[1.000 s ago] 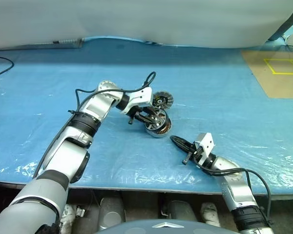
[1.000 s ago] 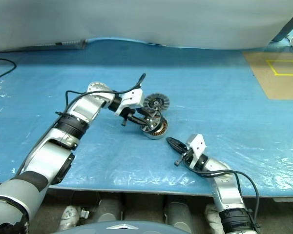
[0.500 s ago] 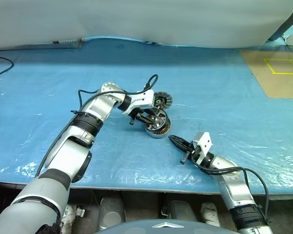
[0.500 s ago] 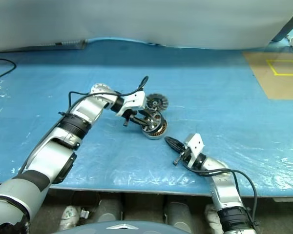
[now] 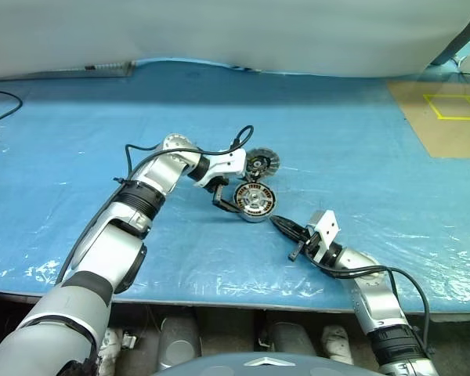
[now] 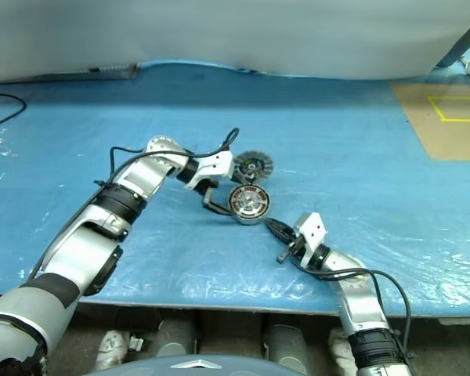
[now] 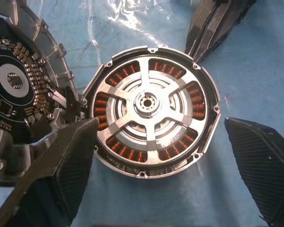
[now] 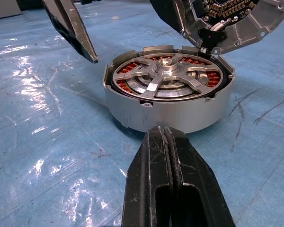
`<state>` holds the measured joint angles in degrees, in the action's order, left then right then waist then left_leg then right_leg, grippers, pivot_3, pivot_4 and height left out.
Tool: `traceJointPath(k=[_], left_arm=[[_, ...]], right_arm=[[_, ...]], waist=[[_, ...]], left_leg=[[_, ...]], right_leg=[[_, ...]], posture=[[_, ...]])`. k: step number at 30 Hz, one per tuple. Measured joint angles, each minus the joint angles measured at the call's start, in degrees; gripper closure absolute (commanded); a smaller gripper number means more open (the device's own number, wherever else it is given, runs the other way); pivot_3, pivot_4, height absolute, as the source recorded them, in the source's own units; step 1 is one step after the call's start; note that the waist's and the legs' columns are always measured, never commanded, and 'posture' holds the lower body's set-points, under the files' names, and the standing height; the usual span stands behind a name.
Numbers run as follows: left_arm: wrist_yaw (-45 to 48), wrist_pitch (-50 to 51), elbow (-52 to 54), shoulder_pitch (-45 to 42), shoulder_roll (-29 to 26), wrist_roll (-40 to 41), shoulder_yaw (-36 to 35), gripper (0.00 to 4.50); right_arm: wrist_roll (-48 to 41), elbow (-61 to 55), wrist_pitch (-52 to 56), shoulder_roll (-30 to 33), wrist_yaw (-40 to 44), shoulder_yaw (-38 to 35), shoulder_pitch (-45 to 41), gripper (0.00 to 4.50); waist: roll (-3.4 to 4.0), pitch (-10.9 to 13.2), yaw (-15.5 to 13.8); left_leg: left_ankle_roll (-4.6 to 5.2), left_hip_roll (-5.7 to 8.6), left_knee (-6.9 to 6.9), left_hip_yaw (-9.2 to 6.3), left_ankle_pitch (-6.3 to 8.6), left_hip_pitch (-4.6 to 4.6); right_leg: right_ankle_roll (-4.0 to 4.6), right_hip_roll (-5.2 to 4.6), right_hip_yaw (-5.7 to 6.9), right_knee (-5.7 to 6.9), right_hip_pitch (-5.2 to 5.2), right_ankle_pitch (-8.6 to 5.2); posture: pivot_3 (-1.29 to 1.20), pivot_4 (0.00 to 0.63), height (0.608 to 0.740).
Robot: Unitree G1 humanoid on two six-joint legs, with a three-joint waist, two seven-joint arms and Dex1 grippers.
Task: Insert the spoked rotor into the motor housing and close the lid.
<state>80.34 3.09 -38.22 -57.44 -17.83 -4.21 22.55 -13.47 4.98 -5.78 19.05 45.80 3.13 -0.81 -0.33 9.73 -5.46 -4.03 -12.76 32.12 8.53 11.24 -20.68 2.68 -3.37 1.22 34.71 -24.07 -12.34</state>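
Note:
The motor housing (image 5: 254, 201) lies flat on the blue sheet, copper windings showing around its ring. The spoked rotor (image 7: 149, 104) sits inside it, hub up. Just behind, the lid (image 5: 262, 163) stands tilted against the housing's far edge, its inner face with small components (image 7: 19, 80) turned toward the housing. My left gripper (image 5: 233, 194) is open, its fingers (image 7: 71, 161) on either side of the housing and holding nothing. My right gripper (image 5: 276, 223) is shut and empty, its tip low on the sheet just short of the housing's wall (image 8: 170, 116).
A blue plastic sheet (image 5: 360, 157) covers the table. A brown board with yellow tape (image 5: 446, 117) lies at the far right. A black cable (image 5: 0, 106) runs along the far left edge. The table's front edge runs just below my right arm.
My left gripper has opened and let go of the spoked rotor, which now lies flat in the housing. The right gripper has stayed put.

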Motion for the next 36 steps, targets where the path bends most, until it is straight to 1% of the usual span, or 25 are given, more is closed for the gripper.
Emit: traceJointPath(k=[2, 3, 8, 11, 12, 13, 15, 18, 20, 22, 25, 29, 31, 33, 36], left_arm=[[0.74, 1.81, 2.41, 0.68, -0.20, 2.04, -1.08, 0.64], [1.03, 2.63, 3.60, 1.18, -0.41, 2.88, -1.57, 0.95], [1.54, 12.09, 17.41, 11.60, -4.53, 11.29, -7.78, 2.72], [-0.88, 15.29, 24.86, 18.73, -5.49, 15.24, -10.97, 3.79], [-2.48, 15.43, 27.93, 21.95, -5.46, 16.68, -12.69, 4.21], [-3.79, 15.39, 30.21, 24.70, -5.21, 17.73, -13.84, 4.48], [-7.36, 15.45, 35.22, 31.46, -4.40, 20.01, -16.13, 4.48], [-13.34, 15.62, 40.56, 39.68, -3.05, 21.94, -18.31, 4.48], [-17.15, 14.77, 42.80, 43.18, -2.11, 22.00, -19.18, 4.48], [-21.52, 13.60, 44.54, 47.24, -0.04, 22.11, -20.22, 4.48], [-26.10, 10.10, 45.98, 52.23, 2.72, 22.17, -20.63, 4.48], [-30.02, 3.79, 45.25, 55.36, 3.58, 20.48, -20.61, 4.48], [-31.70, -0.13, 42.72, 56.33, 4.27, 19.43, -20.63, 4.48], [-33.34, -4.21, 40.12, 57.25, 4.86, 18.53, -20.72, 4.48], [-34.86, -7.79, 38.07, 57.85, 5.49, 18.40, -20.87, 4.48]], right_arm=[[-0.08, -0.25, 0.00, 0.00, -0.20, -0.14, 0.26, 4.50], [-0.09, -0.30, 0.01, 0.03, -0.44, -0.25, 0.39, 4.50], [-0.09, 0.93, 1.59, 0.81, -4.16, -3.60, -1.81, 4.50], [0.74, 2.29, 3.42, 0.92, -8.14, -5.01, -5.72, 4.50], [1.73, 3.09, 4.65, 0.64, -10.16, -4.87, -7.91, 4.50], [2.73, 3.88, 5.89, 0.56, -12.13, -4.89, -9.93, 4.50], [5.20, 6.48, 9.23, 0.64, -16.33, -4.81, -14.79, 4.50], [7.47, 10.65, 12.37, 0.76, -20.31, -4.78, -21.46, 4.50], [8.28, 13.47, 13.86, 0.48, -21.53, -4.58, -25.62, 4.50], [9.12, 17.05, 15.12, 0.32, -21.70, -3.96, -31.23, 4.50], [9.45, 23.83, 15.47, 0.05, -19.02, -2.59, -39.65, 4.50], [11.17, 34.84, 12.23, -0.13, -14.69, -0.52, -47.59, 4.50], [11.60, 40.66, 10.16, -0.37, -11.46, 0.25, -50.66, 4.50], [11.53, 45.02, 8.67, -0.80, -6.65, 0.54, -53.15, 4.50], [11.02, 47.83, 7.32, -1.23, 1.50, 0.93, -55.17, 4.50]], waist=[[0.00, 0.00, 0.02], [0.00, 0.00, 0.03], [0.04, 0.02, 0.78], [0.06, 0.03, 1.12], [0.07, 0.03, 1.27], [0.11, 0.04, 1.51], [0.14, 0.05, 1.87], [0.22, 0.09, 1.93], [0.26, 0.11, 2.00], [0.31, 0.15, 2.29], [0.31, 0.15, 2.85], [0.32, 0.15, 3.08], [0.32, 0.16, 3.07], [0.33, 0.16, 3.12], [0.33, 0.16, 3.02]], left_leg=[[0.00, 0.00, 0.00, 0.00, 0.00, 0.00], [0.00, 0.00, 0.00, 0.00, 0.00, 0.00], [0.00, -0.02, -0.02, 0.02, 0.00, 0.02], [0.00, -0.04, 0.01, 0.02, 0.00, 0.00], [0.00, -0.04, 0.00, 0.02, 0.00, 0.00], [0.00, -0.03, -0.01, 0.04, 0.00, -0.01], [-0.01, -0.05, -0.03, 0.06, 0.00, -0.03], [-0.01, -0.08, -0.04, 0.05, 0.00, -0.19], [-0.02, -0.07, -0.01, 0.05, 0.00, -0.19], [-0.01, -0.05, 0.04, 0.05, 0.00, -0.21], [-0.01, -0.10, 0.03, 0.05, 0.00, -0.26], [0.00, -0.11, 0.06, 0.06, 0.00, -0.26], [0.01, -0.10, 0.08, 0.06, 0.01, -0.25], [0.04, -0.12, 0.13, 0.06, 0.00, -0.26], [0.28, -0.19, 0.19, 0.06, -0.08, -0.27]], right_leg=[[0.00, 0.00, -0.01, 0.00, 0.00, 0.00], [0.00, 0.00, 0.00, 0.00, 0.00, 0.00], [0.01, 0.00, -0.01, 0.02, -0.03, 0.00], [0.01, 0.00, 0.01, 0.02, -0.05, 0.00], [0.01, 0.00, 0.00, 0.02, -0.05, 0.00], [0.01, 0.00, -0.02, 0.02, -0.06, 0.00], [0.01, 0.03, -0.02, 0.02, -0.12, 0.00], [0.02, 0.08, 0.00, 0.04, -0.26, -0.01], [0.02, 0.06, -0.01, 0.04, -0.27, 0.00], [0.01, 0.05, -0.03, 0.04, -0.27, 0.00], [0.01, 0.08, -0.01, 0.06, -0.27, 0.00], [0.02, 0.08, -0.01, 0.06, -0.27, 0.00], [0.03, 0.07, 0.00, 0.06, -0.28, 0.00], [0.04, 0.08, 0.00, 0.11, -0.37, 0.01], [0.07, 0.09, 0.05, 0.19, -0.40, 0.02]], posture=[[0.00, 0.150, 0.740], [0.00, 0.150, 0.740], [0.00, 0.150, 0.740], [0.00, 0.150, 0.740], [0.00, 0.150, 0.740], [0.00, 0.150, 0.740], [0.00, 0.150, 0.740], [0.00, 0.150, 0.740], [0.00, 0.150, 0.740], [0.00, 0.150, 0.740], [0.00, 0.150, 0.740], [0.00, 0.150, 0.740], [0.00, 0.150, 0.740], [0.00, 0.150, 0.740], [0.00, 0.150, 0.740]])
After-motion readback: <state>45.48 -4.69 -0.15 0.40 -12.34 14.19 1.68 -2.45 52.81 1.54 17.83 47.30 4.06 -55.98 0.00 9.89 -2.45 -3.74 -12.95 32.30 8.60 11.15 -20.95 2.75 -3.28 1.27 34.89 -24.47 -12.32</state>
